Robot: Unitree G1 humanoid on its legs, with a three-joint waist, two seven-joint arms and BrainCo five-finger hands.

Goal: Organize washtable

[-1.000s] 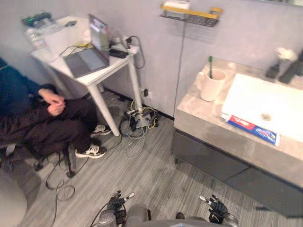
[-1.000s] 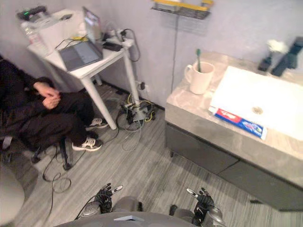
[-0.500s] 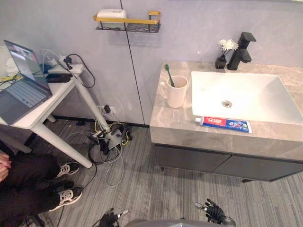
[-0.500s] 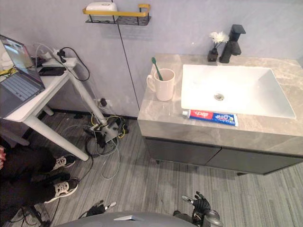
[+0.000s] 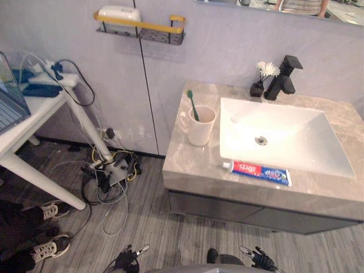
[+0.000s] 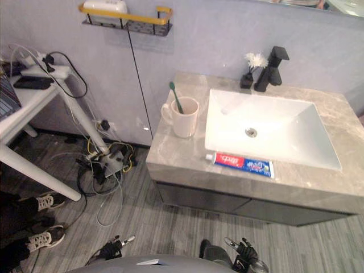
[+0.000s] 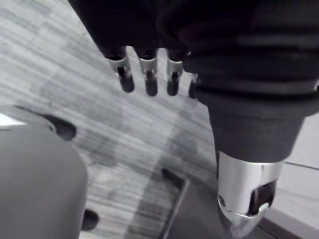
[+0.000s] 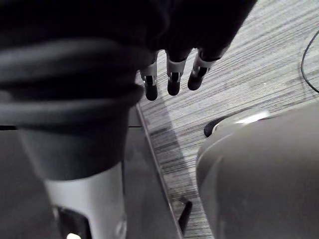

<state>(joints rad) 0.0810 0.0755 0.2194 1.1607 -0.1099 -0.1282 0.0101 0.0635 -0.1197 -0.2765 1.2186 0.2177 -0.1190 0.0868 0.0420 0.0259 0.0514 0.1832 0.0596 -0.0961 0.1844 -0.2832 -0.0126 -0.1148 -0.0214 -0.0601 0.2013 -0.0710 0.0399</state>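
Observation:
The washtable's grey stone counter (image 5: 190,166) holds a white sink (image 5: 296,145). A cream mug (image 5: 199,126) with a green toothbrush (image 5: 192,104) stands left of the basin. A red and blue toothpaste tube (image 5: 259,172) lies along the counter's front edge. A black faucet (image 5: 283,77) and a small black vase of white flowers (image 5: 263,77) stand at the back. My left hand (image 5: 128,261) and right hand (image 5: 259,260) hang low above the floor, well short of the counter. Both are open and hold nothing, with straight fingers (image 7: 149,82) (image 8: 172,79).
A wall shelf with a yellow rail (image 5: 139,25) carries a white item (image 5: 118,12). A white table (image 5: 28,122) with cables stands at the left. A power strip in tangled cords (image 5: 111,170) lies on the floor, and a person's shoes (image 5: 51,247) show at the lower left.
The camera has swung, so the washtable now sits nearer the middle and the white table lies further left. Both hands stay low and open.

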